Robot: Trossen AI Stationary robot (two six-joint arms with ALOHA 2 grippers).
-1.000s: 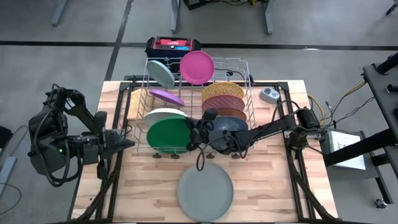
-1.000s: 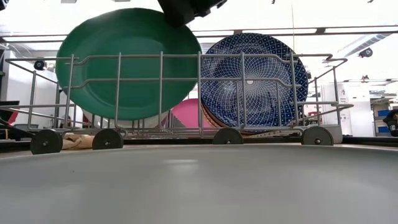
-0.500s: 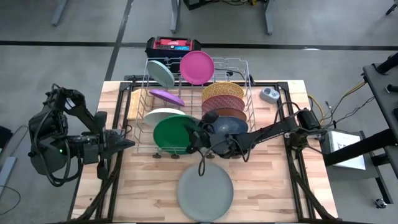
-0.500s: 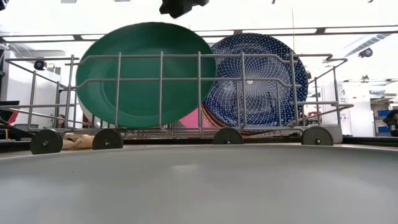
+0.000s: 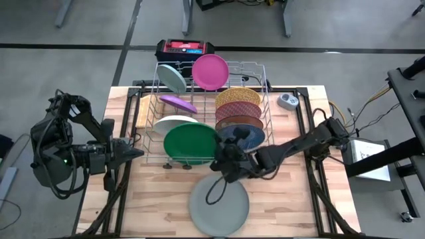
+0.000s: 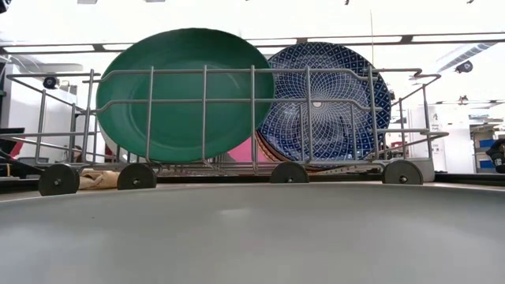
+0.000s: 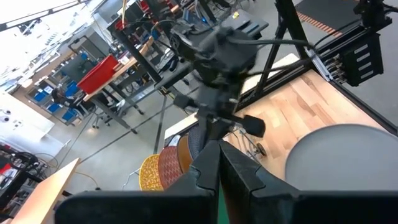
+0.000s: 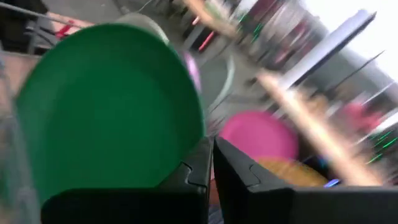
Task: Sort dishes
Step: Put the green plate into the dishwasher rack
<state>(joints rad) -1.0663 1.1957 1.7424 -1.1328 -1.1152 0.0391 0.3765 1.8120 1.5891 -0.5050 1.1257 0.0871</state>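
Observation:
A silver wire rack (image 5: 263, 85) at the table's far middle holds several plates standing on edge. The green plate (image 5: 189, 143) stands on its lower rim at the rack's near left, just behind the front wires (image 6: 252, 118), with the blue patterned plate (image 5: 244, 135) to its right. A grey plate (image 5: 219, 206) lies flat at the near edge. My right gripper (image 5: 219, 166) hovers shut between the rack's front and the grey plate, holding nothing; its wrist view faces the green plate (image 8: 106, 106). My left gripper (image 5: 139, 153) waits shut left of the rack.
Pink (image 5: 210, 71), pale blue (image 5: 172, 78), purple (image 5: 178, 103), white (image 5: 171, 122), yellow (image 5: 238, 97), maroon (image 5: 236, 110) and brown (image 5: 248, 123) plates fill the rack. A small grey device (image 5: 287, 101) lies right of it. A red and black box (image 5: 184, 48) sits beyond the far edge.
My right gripper has left the green plate's top rim, risen, and drawn back toward the table's near edge, over the grey plate's far rim. The green plate has shifted right in the rack and sunk lower, and has stood still for the last half second.

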